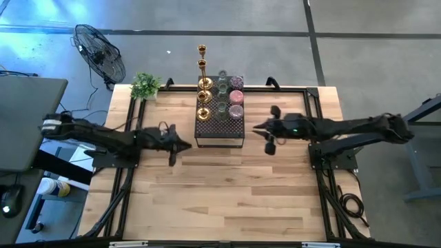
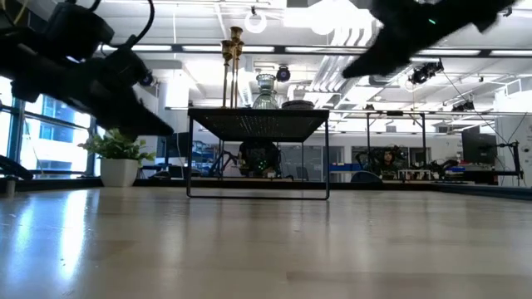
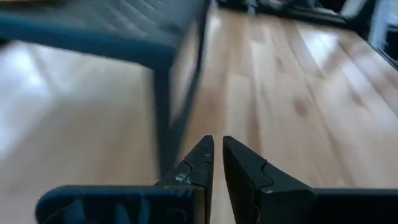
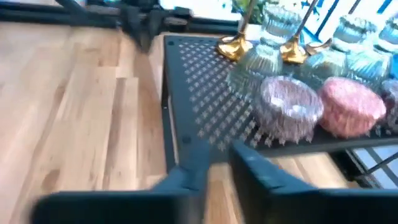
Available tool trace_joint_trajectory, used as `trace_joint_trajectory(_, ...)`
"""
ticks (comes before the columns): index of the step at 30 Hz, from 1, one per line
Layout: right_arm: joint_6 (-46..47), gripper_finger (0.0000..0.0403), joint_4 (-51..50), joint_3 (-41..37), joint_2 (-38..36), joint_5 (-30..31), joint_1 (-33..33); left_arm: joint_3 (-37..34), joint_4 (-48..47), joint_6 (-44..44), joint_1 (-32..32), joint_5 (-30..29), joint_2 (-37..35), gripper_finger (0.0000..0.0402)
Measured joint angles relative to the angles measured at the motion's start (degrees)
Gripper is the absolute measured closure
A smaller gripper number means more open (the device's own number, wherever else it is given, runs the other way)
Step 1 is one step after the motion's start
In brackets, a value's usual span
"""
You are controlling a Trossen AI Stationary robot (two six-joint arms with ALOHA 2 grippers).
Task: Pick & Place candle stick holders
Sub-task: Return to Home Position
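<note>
The candle stick holders stand on a black perforated box (image 1: 219, 131) at the table's far middle. Gold candlesticks (image 1: 204, 89) line its left side and squat glass cups (image 1: 236, 96) its right. In the right wrist view a purple cup (image 4: 291, 109) and a pink cup (image 4: 351, 106) stand near the box's edge, with gold bases (image 4: 233, 46) behind them. My left gripper (image 1: 186, 145) hovers shut beside the box's near left corner. My right gripper (image 1: 256, 127) hovers slightly open, still closing, just off the box's right side, with nothing between its fingers.
A small potted plant (image 1: 145, 85) stands at the far left corner, and a floor fan (image 1: 100, 52) stands beyond the table. Black frame rails (image 1: 303, 88) run along the table's edges. Bare wood (image 1: 220, 200) stretches from the box to the near edge.
</note>
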Motion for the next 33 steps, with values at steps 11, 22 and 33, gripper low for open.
trace_joint_trajectory(11,-1.0,0.0394,5.4,-17.3,-27.0,-3.4,-1.8,0.0,-14.1,4.3,13.2,6.3,-19.4,0.0369)
trace_joint_trajectory(22,-0.7,0.0401,4.0,-28.6,-49.6,-10.4,-7.0,-6.0,-20.8,5.4,19.7,7.5,-37.2,0.0369)
trace_joint_trajectory(33,0.5,0.0402,9.1,-35.7,-57.1,-10.5,-13.7,-6.8,-30.5,3.7,25.4,8.9,-56.2,0.0369)
